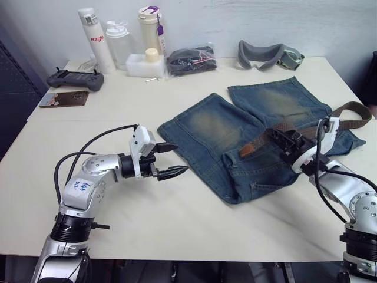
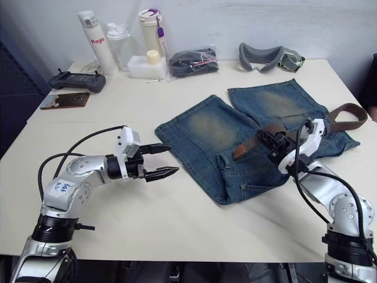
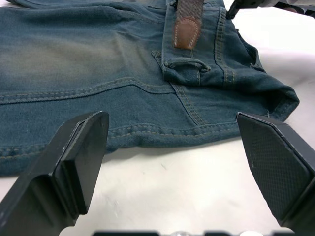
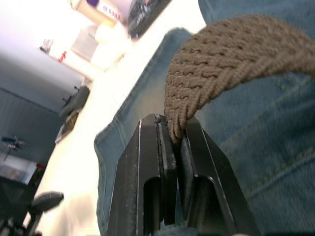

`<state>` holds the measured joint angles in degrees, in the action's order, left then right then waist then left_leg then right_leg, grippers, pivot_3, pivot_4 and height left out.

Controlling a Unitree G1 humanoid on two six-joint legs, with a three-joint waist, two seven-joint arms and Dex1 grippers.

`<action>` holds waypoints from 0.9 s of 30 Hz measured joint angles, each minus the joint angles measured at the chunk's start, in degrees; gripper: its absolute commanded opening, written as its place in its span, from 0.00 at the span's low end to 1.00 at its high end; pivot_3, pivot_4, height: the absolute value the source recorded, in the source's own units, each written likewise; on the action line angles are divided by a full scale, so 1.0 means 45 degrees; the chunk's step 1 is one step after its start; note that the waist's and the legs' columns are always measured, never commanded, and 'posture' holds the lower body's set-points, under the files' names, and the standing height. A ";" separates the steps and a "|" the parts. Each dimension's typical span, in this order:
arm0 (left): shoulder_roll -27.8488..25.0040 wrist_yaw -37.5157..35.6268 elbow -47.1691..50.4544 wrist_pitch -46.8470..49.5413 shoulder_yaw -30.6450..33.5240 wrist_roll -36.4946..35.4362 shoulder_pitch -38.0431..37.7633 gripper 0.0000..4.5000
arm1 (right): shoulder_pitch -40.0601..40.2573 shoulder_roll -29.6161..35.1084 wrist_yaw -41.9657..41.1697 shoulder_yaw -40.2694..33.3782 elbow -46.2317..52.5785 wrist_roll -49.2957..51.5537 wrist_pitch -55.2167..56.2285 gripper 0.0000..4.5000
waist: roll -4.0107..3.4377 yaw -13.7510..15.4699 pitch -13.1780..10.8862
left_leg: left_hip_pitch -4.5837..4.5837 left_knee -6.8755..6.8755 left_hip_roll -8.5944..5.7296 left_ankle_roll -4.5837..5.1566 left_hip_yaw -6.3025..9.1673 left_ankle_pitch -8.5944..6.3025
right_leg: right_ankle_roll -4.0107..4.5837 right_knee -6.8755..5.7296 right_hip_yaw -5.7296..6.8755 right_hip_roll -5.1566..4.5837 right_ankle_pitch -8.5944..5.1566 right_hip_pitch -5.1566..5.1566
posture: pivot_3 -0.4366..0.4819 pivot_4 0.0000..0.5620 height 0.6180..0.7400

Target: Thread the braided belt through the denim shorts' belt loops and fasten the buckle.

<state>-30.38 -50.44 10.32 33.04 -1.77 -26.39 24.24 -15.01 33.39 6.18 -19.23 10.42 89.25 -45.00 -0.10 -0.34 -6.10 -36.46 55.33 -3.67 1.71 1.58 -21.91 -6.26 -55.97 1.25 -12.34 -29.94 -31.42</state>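
Observation:
The denim shorts (image 1: 235, 127) lie flat on the right half of the table, waistband toward me. The braided belt (image 1: 347, 112) runs across the waistband, and its reddish-brown leather tip (image 1: 248, 148) rests on the denim. My right gripper (image 1: 281, 140) is shut on the belt just behind that tip; the right wrist view shows the woven strap (image 4: 221, 64) pinched between the fingers. My left gripper (image 1: 171, 160) hovers open over bare table, just left of the shorts' hem. A belt loop (image 3: 189, 63) lies right below the leather tip (image 3: 186, 32). The buckle is hidden.
Along the table's back edge stand bottles (image 1: 94, 38), a black bundle (image 1: 189, 59) and grey goggles (image 1: 268, 56). A black controller (image 1: 75, 78) and a brown card (image 1: 63, 98) lie at the back left. The table (image 1: 177, 224) is bare in front of the shorts.

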 measured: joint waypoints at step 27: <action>0.1889 0.0884 -0.2337 -0.4384 -0.2892 0.3850 0.1590 1.00 | 0.0286 -0.2508 -0.0040 0.1984 0.1290 -0.3553 -0.0940 0.69 | 0.0104 -0.0233 0.0064 | 0.0035 -0.0044 0.0000 -0.0015 0.0001 0.0008 | -0.0006 -0.0004 -0.0005 0.0002 0.0002 -0.0004 | 0.48 0.27 0.07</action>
<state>-21.88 -46.46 -0.20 13.31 -14.78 -9.06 31.40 -13.72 22.10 6.00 -10.30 16.22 73.27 -49.23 0.36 -1.39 -5.81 -36.30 55.13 -3.67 1.65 1.58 -21.88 -6.29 -55.98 1.22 -12.33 -29.93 -31.44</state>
